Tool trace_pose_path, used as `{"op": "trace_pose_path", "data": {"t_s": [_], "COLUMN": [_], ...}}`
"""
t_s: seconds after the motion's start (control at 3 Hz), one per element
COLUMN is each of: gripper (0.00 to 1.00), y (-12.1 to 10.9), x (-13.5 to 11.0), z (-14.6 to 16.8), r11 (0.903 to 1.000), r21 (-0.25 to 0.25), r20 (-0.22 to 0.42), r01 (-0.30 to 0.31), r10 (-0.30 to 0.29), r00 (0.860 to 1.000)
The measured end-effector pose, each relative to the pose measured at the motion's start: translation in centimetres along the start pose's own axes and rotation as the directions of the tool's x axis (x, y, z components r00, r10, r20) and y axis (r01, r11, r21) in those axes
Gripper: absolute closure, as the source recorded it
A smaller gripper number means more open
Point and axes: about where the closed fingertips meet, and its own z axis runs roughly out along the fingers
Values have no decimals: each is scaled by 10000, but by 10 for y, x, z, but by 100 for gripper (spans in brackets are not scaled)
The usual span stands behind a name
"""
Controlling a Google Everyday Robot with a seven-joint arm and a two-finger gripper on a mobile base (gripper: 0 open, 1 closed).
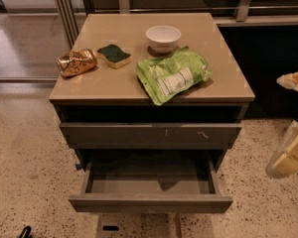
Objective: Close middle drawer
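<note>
The middle drawer (150, 203) stands pulled well out below the scratched front (150, 133), so closing has not begun; this reads as the approach step. The claw is only partly in view, and its pale fingers show at the right edge, well apart from the drawer; whether the claw is spread or pressed together cannot be told. Next it likely must reach the plain front and push straight inward. The drawer looks empty. On the counter (89, 86), a white bowl (163, 36) also appears empty.
</note>
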Motion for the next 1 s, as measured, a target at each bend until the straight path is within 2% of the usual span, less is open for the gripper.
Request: {"op": "trace_pose_path", "data": {"t_s": [0.33,0.67,1.0], "gripper": [0,0,0], "y": [37,65,69], "x": [28,57,79], "z": [34,106,178], "r11": [9887,9618,9326], "r21": [34,-550,-1147], "r20": [1275,2085,2420], "r01": [-1500,-2681,-3423], "r10": [1484,2736,3604], "r00": [9807,9390,9009]}}
